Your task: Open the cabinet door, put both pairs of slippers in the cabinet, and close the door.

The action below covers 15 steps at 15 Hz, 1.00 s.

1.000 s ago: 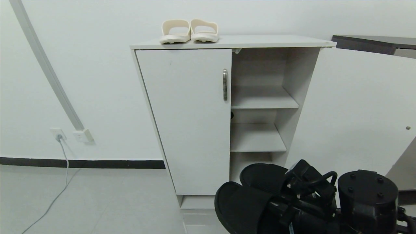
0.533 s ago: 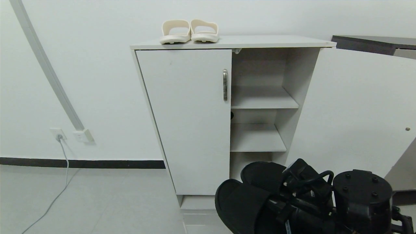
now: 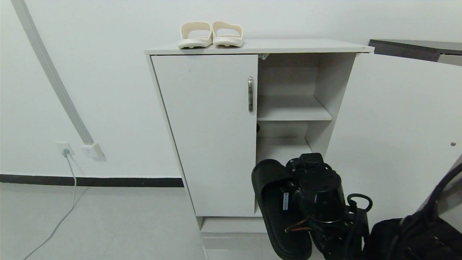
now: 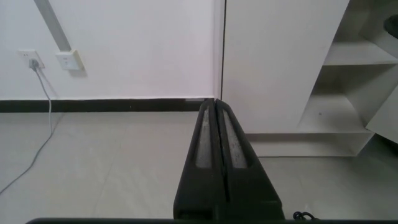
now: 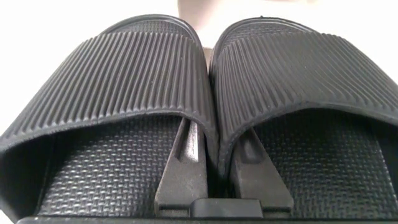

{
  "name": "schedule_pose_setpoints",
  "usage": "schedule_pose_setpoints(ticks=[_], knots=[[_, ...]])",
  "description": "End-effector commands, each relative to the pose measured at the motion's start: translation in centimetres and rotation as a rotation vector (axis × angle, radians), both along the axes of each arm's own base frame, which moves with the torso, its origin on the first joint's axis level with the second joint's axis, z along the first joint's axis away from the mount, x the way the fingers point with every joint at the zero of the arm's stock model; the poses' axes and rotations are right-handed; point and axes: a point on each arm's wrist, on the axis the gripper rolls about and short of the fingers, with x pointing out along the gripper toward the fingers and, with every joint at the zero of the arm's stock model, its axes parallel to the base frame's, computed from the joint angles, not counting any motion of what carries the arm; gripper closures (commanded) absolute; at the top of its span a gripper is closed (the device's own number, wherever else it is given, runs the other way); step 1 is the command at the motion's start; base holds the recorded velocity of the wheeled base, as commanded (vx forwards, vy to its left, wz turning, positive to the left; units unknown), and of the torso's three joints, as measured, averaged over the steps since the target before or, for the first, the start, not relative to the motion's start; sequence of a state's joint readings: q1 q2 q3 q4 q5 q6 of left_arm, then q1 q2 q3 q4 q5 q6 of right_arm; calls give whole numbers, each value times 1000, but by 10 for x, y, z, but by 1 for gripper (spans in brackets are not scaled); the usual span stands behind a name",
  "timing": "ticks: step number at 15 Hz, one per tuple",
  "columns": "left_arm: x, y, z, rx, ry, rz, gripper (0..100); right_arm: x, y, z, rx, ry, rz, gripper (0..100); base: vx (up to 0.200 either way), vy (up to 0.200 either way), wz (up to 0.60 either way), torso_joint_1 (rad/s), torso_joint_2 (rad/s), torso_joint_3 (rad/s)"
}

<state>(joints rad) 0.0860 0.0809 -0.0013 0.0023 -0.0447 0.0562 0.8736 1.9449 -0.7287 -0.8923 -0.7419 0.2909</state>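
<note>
Gripping the black slippers [image 3: 279, 206] as one pair, the right gripper [image 5: 217, 169] had one of its fingers [image 5: 185, 155] tucked under each strap, clamped on the two inner edges pressed together. The pair was turned on edge, its long axis running up and away, toes aimed into the open right half of the cabinet [image 3: 306, 45], just before the lower shelf [image 3: 279, 150]. The right door [image 3: 393, 122] was swung wide and the left door [image 3: 205, 133] was shut. The cream slippers [image 3: 211, 34] sat side by side on the cabinet top. The left gripper [image 4: 217, 143], fingers pressed together, hung over the floor [image 4: 112, 168].
</note>
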Motion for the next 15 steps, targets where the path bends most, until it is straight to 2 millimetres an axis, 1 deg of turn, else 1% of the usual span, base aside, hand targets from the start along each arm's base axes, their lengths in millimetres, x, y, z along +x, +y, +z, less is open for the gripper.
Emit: schedule_pose_setpoints(ticks=[1, 2, 4, 6, 7, 10, 15], knots=[[0, 0, 0, 0, 7, 0, 100, 21, 9, -21, -26, 21, -56, 100, 0, 0, 0, 0, 0, 0], [0, 0, 0, 2, 7, 0, 100, 24, 7, -20, -23, 17, -68, 100, 0, 0, 0, 0, 0, 0], [0, 0, 0, 2, 7, 0, 100, 27, 4, -20, -22, 16, -82, 100, 0, -200, 0, 5, 2, 0], [0, 0, 0, 2, 7, 1, 100, 26, 4, -20, -25, 15, -85, 100, 0, -200, 0, 2, 2, 2], [0, 0, 0, 0, 7, 0, 100, 27, 4, -21, -27, 17, -86, 100, 0, 0, 0, 0, 0, 0], [1, 0, 0, -4, 5, 2, 100, 34, 4, -34, -51, 39, -102, 100, 0, 0, 0, 0, 0, 0], [0, 0, 0, -5, 7, 2, 100, 48, 5, -43, -44, 55, -89, 100, 0, 0, 0, 0, 0, 0]])
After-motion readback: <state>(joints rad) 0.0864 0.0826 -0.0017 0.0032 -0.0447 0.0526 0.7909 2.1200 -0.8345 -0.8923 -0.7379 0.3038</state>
